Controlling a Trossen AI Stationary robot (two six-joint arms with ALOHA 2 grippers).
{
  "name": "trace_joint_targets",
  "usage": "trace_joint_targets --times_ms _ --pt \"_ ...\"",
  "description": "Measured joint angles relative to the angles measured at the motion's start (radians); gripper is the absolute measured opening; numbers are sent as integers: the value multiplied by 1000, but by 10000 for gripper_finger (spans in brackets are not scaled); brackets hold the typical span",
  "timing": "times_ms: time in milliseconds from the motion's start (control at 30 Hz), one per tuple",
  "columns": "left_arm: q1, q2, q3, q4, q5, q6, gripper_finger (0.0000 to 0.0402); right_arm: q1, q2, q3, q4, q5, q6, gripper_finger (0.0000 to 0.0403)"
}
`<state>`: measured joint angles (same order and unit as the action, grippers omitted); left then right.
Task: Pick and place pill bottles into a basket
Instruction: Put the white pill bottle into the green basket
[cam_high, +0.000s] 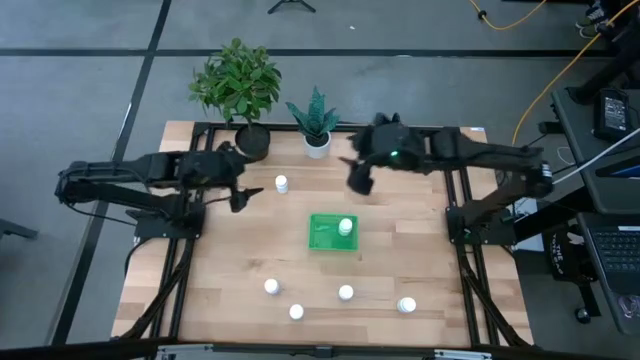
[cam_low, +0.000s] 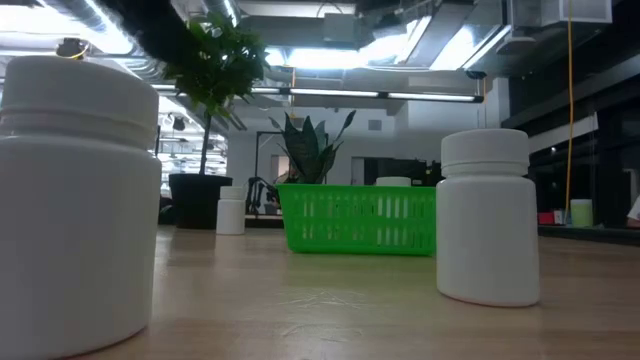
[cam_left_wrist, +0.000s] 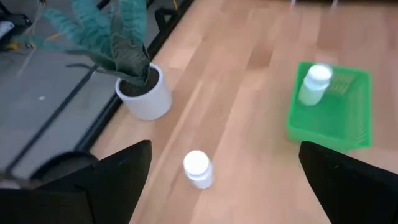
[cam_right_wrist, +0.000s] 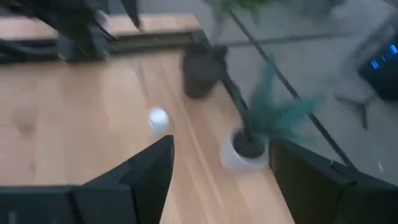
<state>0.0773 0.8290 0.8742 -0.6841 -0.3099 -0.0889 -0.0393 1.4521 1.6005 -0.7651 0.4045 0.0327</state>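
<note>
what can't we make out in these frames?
- Low view: right gripper out of frame; the bottle in the basket shows only its cap above the wall.
- Right wrist view: motion blur smears the white plant pot and the lone bottle.
- High view: left gripper and right gripper too small to read finger detail.

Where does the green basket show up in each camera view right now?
High view: the green basket sits mid-table, one pill bottle inside.
Low view: centre, its mesh wall facing the camera.
Left wrist view: upper right.
Right wrist view: not in it.
Shared landmark: the white plant pot.
</note>
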Motion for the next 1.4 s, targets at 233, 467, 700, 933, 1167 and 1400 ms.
trace_joint_targets --times_ms 233,467,700,933,1167,1400 --pt "131 177 31 -4 159 28 400 -20 -327 -417 129 -3 110 260" --pt "247 313 33 6 186 40 400 -6 -596 -715 441 -6 129 260" --pt "310 463 32 49 347 14 400 -6 -687 -770 508 -6 6 260" --pt "312 571 32 156 362 -6 400 -6 -687 -749 515 -6 -119 260" --pt "326 647 32 168 338 -5 400 -6 -687 -749 514 -6 -146 260" --pt "361 692 32 171 328 13 400 -6 -687 -749 514 -21 -144 260"
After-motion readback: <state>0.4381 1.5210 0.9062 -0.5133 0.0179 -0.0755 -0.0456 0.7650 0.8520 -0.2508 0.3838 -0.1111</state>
